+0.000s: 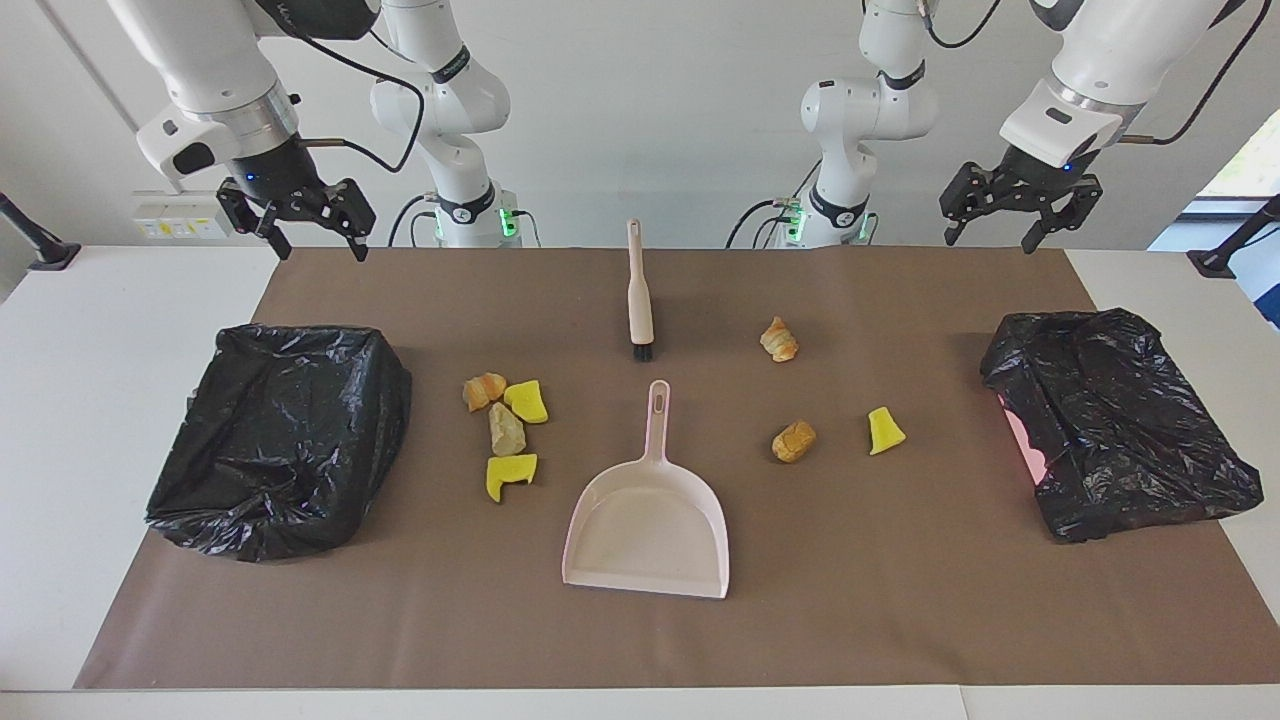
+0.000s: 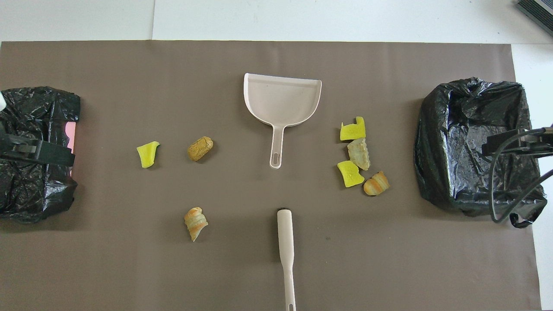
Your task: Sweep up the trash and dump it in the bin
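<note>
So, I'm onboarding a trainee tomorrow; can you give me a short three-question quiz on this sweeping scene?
1. How many small pieces of yellow foam and tan bread-like trash lie on the brown paper mat?
2. True or false: the beige plastic dustpan lies nearer to the robots than the beige hand brush with black bristles.
3. Which is gripping something: A) left gripper, B) right gripper, C) neither?

Key: 1) seven: four toward the right arm's end, three toward the left arm's. 2) False: the brush is nearer. 3) C: both hang open, each raised near its own end's black-bagged bin.
</note>
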`<state>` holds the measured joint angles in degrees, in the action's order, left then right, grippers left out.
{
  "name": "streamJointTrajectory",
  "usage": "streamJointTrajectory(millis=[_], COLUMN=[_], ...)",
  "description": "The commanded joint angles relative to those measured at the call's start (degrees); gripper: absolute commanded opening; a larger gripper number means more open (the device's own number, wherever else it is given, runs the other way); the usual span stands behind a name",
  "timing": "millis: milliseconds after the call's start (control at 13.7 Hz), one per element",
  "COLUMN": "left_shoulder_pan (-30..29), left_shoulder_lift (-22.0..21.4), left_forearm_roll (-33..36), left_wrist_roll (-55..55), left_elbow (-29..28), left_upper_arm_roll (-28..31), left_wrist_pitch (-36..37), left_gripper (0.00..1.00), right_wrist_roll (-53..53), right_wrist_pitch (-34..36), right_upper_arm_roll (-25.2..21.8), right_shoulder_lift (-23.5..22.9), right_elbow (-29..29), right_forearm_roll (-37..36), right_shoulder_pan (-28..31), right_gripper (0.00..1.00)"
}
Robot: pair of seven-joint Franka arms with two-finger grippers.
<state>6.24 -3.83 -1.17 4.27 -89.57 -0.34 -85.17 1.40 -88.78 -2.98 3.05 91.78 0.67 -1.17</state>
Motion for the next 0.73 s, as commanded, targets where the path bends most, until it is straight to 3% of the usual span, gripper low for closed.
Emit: streamJointTrajectory(millis=[0,658], left_shoulder_pan=[-0.71,-0.71], left_shoulder_lift=[-1.61,-1.61], left_forearm_roll=[0.47,0.47], left_wrist_roll=[-0.05,0.13], left_elbow=[-2.10,-2.10], left_upper_arm_roll=[-0.36,-0.36], left_wrist_pitch=[-1.41,-1.41], left_gripper=[1.00,1.00], right_wrist_roll=[-0.26,-0.52], right_wrist_pitch=[-0.16,-0.25], right_upper_arm_roll=[0.17,0.25], right_shoulder_lift=[0.64,1.26], right_elbow=[0.68,1.56], right_forearm_roll=[-0.49,-0.40], right_shoulder_pan=[0.38,-0.24], right_gripper=[1.00,1.00])
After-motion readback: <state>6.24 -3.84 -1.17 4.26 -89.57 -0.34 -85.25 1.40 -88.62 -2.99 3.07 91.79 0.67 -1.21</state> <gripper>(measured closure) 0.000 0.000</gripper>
